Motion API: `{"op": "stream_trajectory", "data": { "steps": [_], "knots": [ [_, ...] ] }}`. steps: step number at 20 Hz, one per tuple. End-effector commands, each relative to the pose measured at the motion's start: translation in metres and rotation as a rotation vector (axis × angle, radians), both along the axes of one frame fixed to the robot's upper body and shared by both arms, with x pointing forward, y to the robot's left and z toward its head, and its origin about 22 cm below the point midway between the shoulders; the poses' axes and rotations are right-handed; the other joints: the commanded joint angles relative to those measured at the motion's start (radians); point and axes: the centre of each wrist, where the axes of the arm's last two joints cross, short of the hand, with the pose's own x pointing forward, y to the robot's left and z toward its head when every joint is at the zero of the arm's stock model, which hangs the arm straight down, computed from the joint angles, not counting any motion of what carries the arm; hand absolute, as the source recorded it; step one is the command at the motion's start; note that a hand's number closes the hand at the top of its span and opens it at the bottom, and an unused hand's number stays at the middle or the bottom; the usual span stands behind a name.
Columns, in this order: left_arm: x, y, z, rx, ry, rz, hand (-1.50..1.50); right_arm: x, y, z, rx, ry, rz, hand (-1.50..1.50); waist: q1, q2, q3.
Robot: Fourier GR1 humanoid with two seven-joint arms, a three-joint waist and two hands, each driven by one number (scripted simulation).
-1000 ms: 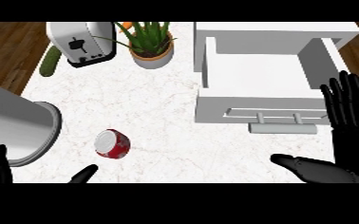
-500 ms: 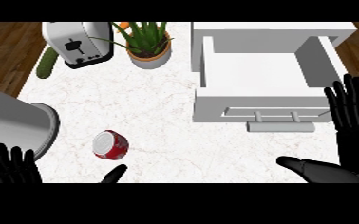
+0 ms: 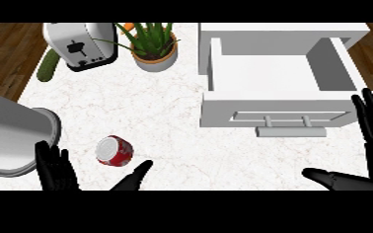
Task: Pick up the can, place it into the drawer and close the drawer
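A red can [image 3: 114,151] with a silver top stands upright on the white marble counter at the lower left. My left hand [image 3: 58,172] rises from the bottom edge just below and left of it, fingers straight and thumb [image 3: 134,176] spread to the can's lower right, not touching it. The white drawer [image 3: 277,86] stands pulled open at the upper right, nothing inside it, its handle [image 3: 288,122] facing me. My right hand [image 3: 362,128] stays open at the right edge, fingers up beside the drawer front, thumb low at the bottom right.
A toaster [image 3: 79,44] and a potted plant [image 3: 154,47] stand along the back. A green cucumber [image 3: 48,66] lies left of the toaster. A grey metal pot [image 3: 22,138] sits at the left edge next to my left hand.
My left hand has come up from the bottom edge toward the can, fingers and thumb now showing on either side below it. The view has shifted slightly. The right hand has moved slightly to the right.
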Motion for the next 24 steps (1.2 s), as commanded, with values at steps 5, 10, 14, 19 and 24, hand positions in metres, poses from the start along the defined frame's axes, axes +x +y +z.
{"op": "stream_trajectory", "data": {
  "steps": [5,10,14,19,24],
  "knots": [
    [-0.009,-0.027,-0.04,-0.001,0.049,0.049,-1.5,0.002,-0.013,-0.01,0.001,-0.015,-0.014,-1.5,0.003,-0.001,0.0],
    [0.018,-0.004,-0.069,0.009,0.072,0.114,-1.5,-0.011,-0.009,0.009,-0.007,-0.005,-0.006,-1.5,0.001,-0.001,-0.001],
    [0.02,0.001,-0.081,-0.011,0.078,0.139,-1.5,-0.023,-0.021,0.023,-0.022,-0.002,-0.016,-1.5,0.0,-0.002,-0.001],
    [0.009,0.004,-0.101,-0.047,0.095,0.125,-1.5,-0.008,-0.005,0.025,-0.019,-0.017,-0.018,-1.5,0.008,-0.001,-0.002],
    [0.03,0.027,-0.137,-0.071,0.116,0.14,-1.5,-0.014,-0.008,0.021,-0.009,-0.018,-0.013,-1.5,0.005,0.0,-0.002]
  ]
}}
